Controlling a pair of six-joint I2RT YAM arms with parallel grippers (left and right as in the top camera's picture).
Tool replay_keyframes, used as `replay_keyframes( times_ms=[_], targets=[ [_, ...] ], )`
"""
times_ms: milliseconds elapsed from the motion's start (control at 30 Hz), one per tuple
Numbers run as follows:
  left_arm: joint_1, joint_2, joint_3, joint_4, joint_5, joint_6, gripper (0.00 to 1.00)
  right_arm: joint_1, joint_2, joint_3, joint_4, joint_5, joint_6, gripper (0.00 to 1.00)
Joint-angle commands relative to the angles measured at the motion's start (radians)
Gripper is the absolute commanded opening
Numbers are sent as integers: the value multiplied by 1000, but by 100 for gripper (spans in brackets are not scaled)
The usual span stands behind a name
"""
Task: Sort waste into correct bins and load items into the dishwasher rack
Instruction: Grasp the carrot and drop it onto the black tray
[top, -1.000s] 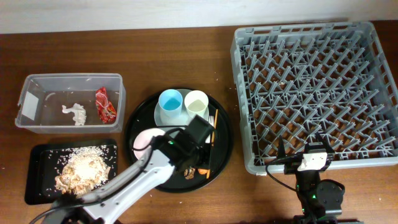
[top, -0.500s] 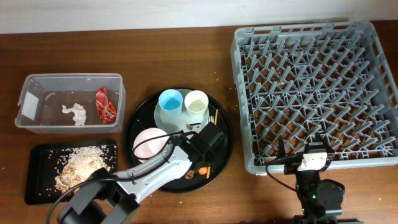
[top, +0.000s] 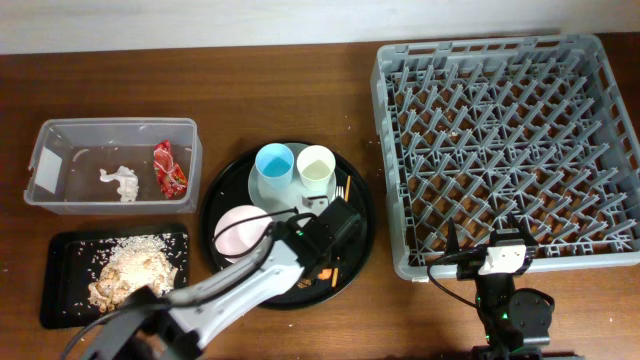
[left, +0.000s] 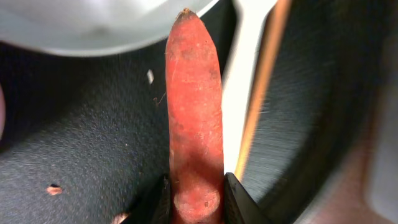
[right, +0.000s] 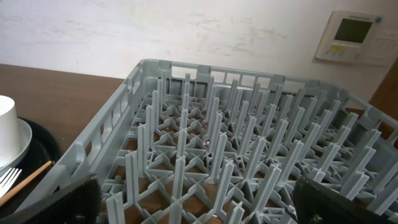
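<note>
Left wrist: I am watching left gripper (left: 200, 200) jaws clamping the carrot (left: 194, 112) at its thick end, seemingly snug; stiff, light, slick; right gripper (right: 199, 208) idling, released.

A round black tray (top: 228, 185) sits on the wooden table (top: 280, 90), a white wall panel (right: 352, 34) beyond.

I record a brown wooden table (top: 300, 100) bearing four items: clear tub (top: 115, 122) far left, shallow black tray (top: 55, 245) near left, round black tray (top: 225, 190) centre, grey rack (top: 385, 150) right.
</note>
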Motion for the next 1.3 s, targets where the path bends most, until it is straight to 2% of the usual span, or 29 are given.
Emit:
replay_keyframes(
  times_ms=[0, 167, 267, 367, 433, 533, 633, 800, 933, 967, 1100, 1133, 1167, 1200, 1233, 1267],
  targets=[
    [1, -155, 24, -15, -15, 53, 3, 5, -6, -5, -5, 5, -3, 99],
    [157, -389, 24, -172, -98, 53, 1, 5, -6, -5, -5, 5, -3, 99],
    [459, -579, 24, -301, -121, 53, 1, 5, -6, -5, -5, 5, -3, 99],
    [795, -671, 24, -430, -146, 53, 0, 5, -6, -5, -5, 5, -3, 99],
    [979, -673, 18, -445, -146, 52, 1, 5, -6, -5, -5, 5, -3, 99],
    [1176, -672, -15, -417, -145, 52, 1, 5, -6, -5, -5, 5, -3, 99],
    [1256, -635, -48, -363, -138, 52, 0, 5, -6, -5, -5, 5, -3, 99],
    [1310, -455, -89, -253, -119, 52, 0, 5, -6, -5, -5, 5, -3, 99],
    [1356, -277, -89, -162, -11, 51, 2, 5, -6, -5, -5, 5, -3, 99],
    [1374, -243, -89, -148, 10, 51, 11, 5, -6, -5, -5, 5, -3, 99],
    [1390, -234, -90, -119, 13, 50, 20, 5, -6, -5, -5, 5, -3, 99],
    [1390, -233, -91, -119, 13, 40, 26, 5, -6, -5, -5, 5, -3, 99],
    [1390, -233, -92, -117, 13, 40, 40, 5, -6, -5, -5, 5, -3, 99],
    [1390, -233, -92, -117, 13, 40, 59, 5, -6, -5, -5, 5, -3, 99],
    [1390, -233, -92, -118, 13, 40, 67, 5, -6, -5, -5, 5, -3, 99],
    [1390, -233, -92, -117, 13, 40, 70, 5, -6, -5, -5, 5, -3, 99]
  ],
)
